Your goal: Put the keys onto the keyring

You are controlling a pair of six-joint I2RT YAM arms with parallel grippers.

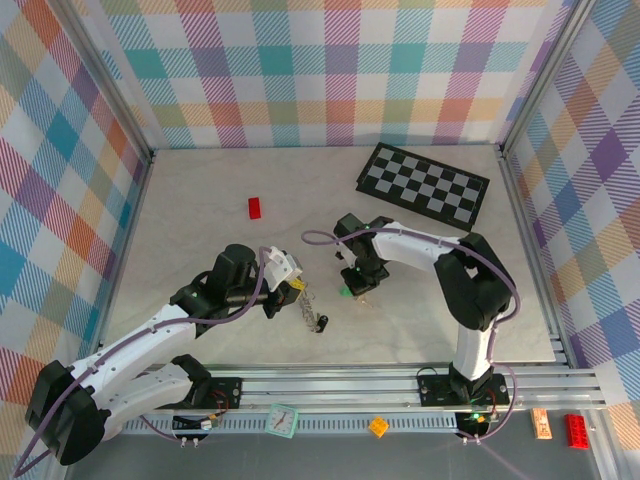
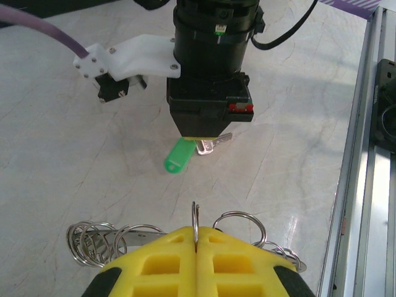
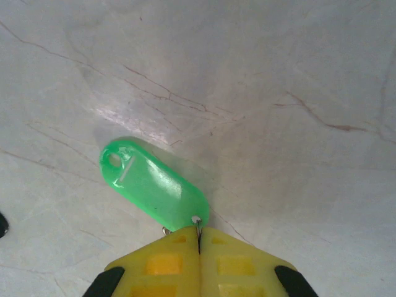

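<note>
Left hand (image 2: 195, 236) is closed, its yellow fingers (image 2: 161, 260) pressed together on one thin wire loop of the keyring (image 2: 238, 224), which stands upright between the tips. More linked metal loops of the keyring spread out to either side of the fingers, well above the pale marbled worktop (image 1: 200, 200). From above, the keyring trails down from this hand towards the near edge, and the black key (image 1: 322, 322) sits at its lower end.

Right hand (image 3: 199, 235) is closed too, pointing down and pinching the small metal ring at one end of the green key (image 3: 154, 185). The green plastic head sticks out from the fingertips at a slant, close over the worktop; I cannot tell whether it touches. Its silver blade (image 2: 214, 145) shows just under the right hand in the left wrist view. The two hands are near each other, apart, mid-worktop.

A red brick (image 1: 255, 207) and a chequered board (image 1: 423, 184) lie farther back.
</note>
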